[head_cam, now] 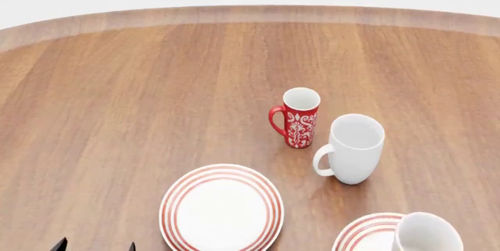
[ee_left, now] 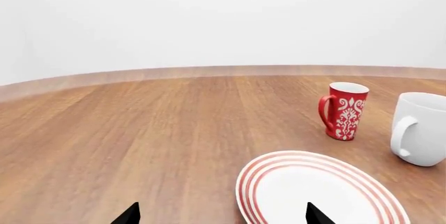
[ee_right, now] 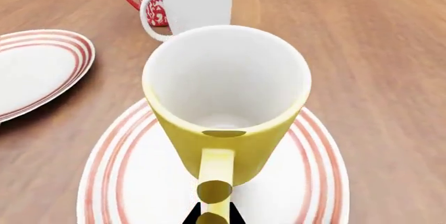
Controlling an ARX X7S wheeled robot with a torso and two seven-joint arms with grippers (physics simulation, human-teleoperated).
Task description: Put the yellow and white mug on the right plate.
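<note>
R end effector pinching yellow mug handle (upright), over right plate

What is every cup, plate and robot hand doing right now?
Yellow and white mug: upright over the right plate, empty.
Red mug: upright on the table.
White mug: upright on the table.
Left plate: flat, empty.
Right gripper: shut on the mug's handle.
Left gripper: open, holding nothing.

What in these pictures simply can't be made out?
- Whether the yellow and white mug rests on the right plate or hangs above it: the mug hides the contact.
- Right gripper: cut by the right wrist view's edge.
- Left gripper: only fingertips show.
- The mug's yellow: unseen in head view, cropped.
</note>
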